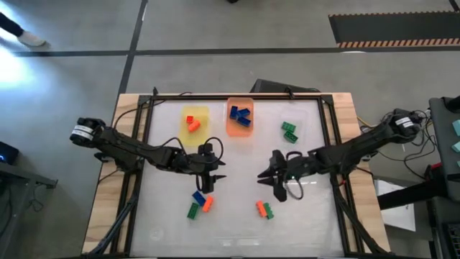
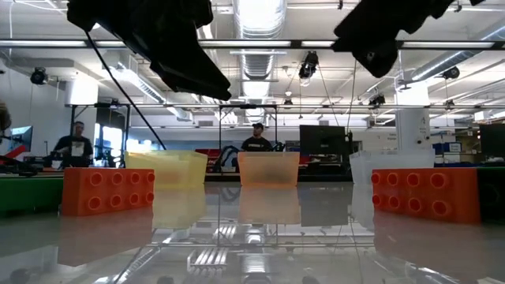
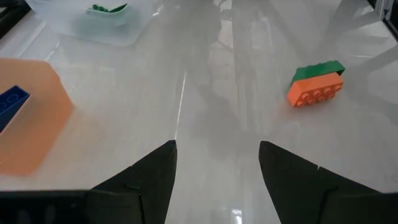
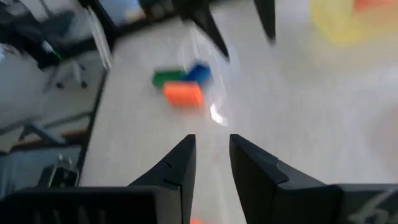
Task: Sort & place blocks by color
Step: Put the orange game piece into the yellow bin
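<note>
Blocks remain loose at lower centre: a blue-orange-green cluster [image 1: 199, 202] below our left pincer [image 1: 206, 173], an orange-green pair [image 1: 264, 209] below our right pincer [image 1: 277, 180]. Both pincers hang empty, the left part open, the right closing. Touching neighbours risk a double grab or wrong-colour drop.

Legible text, labels, brands, numbers, signs: none in any view. The blocks, trays and tabletop carry no readable marking. Screens and wall fixtures in the room behind the tabletop show nothing that can be read. The striped strip on the floor bears a pattern only, no characters.
</note>
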Robot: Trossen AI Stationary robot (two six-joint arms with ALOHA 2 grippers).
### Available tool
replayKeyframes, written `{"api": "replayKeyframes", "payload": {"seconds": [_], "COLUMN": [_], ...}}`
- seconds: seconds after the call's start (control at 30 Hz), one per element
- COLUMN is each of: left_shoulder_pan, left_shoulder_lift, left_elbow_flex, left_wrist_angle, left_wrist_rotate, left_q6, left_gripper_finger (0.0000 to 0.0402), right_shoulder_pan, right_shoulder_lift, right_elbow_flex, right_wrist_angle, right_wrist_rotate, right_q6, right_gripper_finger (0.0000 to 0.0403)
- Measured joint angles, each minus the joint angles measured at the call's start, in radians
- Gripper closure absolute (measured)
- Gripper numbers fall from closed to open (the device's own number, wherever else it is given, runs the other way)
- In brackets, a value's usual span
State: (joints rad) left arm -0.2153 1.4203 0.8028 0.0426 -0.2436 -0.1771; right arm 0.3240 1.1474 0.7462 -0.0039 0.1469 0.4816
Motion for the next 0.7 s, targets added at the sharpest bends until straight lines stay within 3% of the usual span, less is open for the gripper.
{"api": "replayKeyframes", "payload": {"seconds": [0.27, 0.47, 0.7], "left_shoulder_pan": [0.000, 0.000, 0.000], "left_shoulder_lift": [0.000, 0.000, 0.000], "left_elbow_flex": [-0.004, -0.005, -0.005], "left_wrist_angle": [0.002, 0.002, 0.002], "left_wrist_rotate": [0.000, 0.000, 0.000], "left_q6": [0.010, 0.010, 0.002], "left_gripper_finger": [0.0190, 0.0190, 0.0190], "right_shoulder_pan": [0.078, 0.129, 0.145], "right_shoulder_lift": [0.134, 0.270, 0.401], "right_elbow_flex": [0.215, 0.371, 0.457], "right_wrist_angle": [-0.406, -0.679, -0.787], "right_wrist_rotate": [0.002, 0.010, -0.017], "right_q6": [0.204, 0.190, 0.153], "right_gripper_finger": [0.0334, 0.0344, 0.0345]}}
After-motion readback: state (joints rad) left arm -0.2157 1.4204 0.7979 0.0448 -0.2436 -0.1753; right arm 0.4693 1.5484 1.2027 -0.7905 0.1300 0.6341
